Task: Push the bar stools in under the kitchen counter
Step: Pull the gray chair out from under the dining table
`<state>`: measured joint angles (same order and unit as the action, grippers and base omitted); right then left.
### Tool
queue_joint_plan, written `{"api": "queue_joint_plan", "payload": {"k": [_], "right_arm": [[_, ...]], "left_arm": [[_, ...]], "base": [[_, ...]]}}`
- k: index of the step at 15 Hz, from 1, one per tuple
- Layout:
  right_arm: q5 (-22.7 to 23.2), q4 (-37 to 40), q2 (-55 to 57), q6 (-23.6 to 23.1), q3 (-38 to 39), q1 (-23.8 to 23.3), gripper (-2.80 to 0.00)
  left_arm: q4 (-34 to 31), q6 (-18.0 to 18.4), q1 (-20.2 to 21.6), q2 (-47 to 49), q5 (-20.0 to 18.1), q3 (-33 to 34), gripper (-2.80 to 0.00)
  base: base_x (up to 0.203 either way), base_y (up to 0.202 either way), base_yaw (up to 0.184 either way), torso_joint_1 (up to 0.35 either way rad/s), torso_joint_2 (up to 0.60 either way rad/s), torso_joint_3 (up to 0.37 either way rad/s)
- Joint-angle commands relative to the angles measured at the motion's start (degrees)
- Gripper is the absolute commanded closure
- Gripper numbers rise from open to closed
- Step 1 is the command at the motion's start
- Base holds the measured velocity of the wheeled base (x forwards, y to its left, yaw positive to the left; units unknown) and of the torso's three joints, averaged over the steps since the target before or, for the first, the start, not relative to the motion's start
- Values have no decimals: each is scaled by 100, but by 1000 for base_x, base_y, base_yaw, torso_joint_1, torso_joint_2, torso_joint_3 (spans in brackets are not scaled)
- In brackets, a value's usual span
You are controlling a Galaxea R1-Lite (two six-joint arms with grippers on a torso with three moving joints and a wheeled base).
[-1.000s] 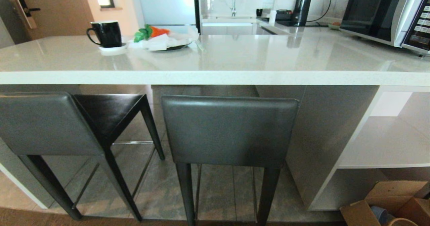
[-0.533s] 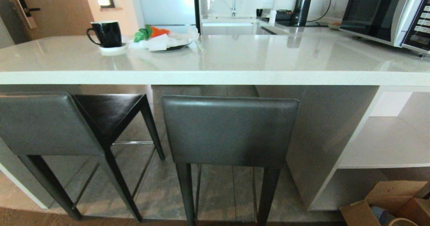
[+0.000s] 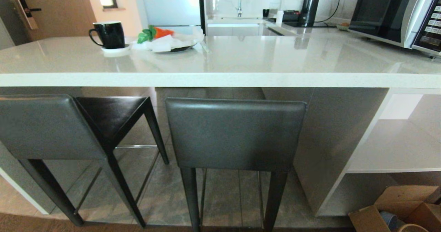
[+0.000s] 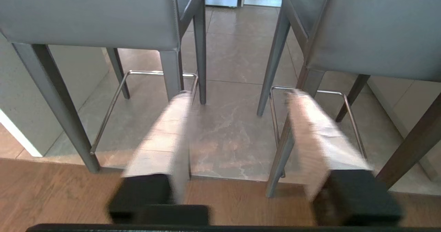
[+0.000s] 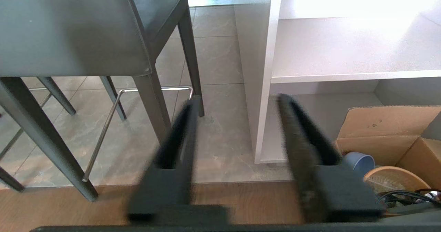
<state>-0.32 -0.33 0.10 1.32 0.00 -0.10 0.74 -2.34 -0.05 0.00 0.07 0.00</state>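
Two bar stools are seen at the near edge of the tabletop (image 3: 220, 61). The left stool (image 3: 48, 127) is turned a bit sideways, with its seat partly under the slab. The right stool (image 3: 236, 133) faces straight in, its wide back running along that edge. Both stand on the floor ahead of the left gripper (image 4: 237, 97) and right gripper (image 5: 237, 102). Both sets of jaws are spread, and nothing is held. The right stool is judged nearest to both arms, between them.

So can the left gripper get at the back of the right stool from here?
Probably yes: the left gripper hangs open low before the gap beside the right stool, nothing between, though below its backrest.
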Motion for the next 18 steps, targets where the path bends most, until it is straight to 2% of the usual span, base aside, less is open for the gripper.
{"api": "queue_joint_plan", "payload": {"k": [1,11,16,18], "right_arm": [[-3,-2,8,0,0,1,-280],[-3,-2,8,0,0,1,-280],[-3,-2,8,0,0,1,-280],[-1,-2,0,0,0,1,-280]], "left_arm": [[5,-3,4,0,1,18,-280],[5,-3,-4,6,1,18,-280],[5,-3,-4,8,1,18,-280],[5,-12,5,0,1,18,-280]], "base": [[0,0,0,0,0,0],[6,0,0,-1,0,1],[181,0,3,0,-1,2],[61,0,1,6,1,2]]}}
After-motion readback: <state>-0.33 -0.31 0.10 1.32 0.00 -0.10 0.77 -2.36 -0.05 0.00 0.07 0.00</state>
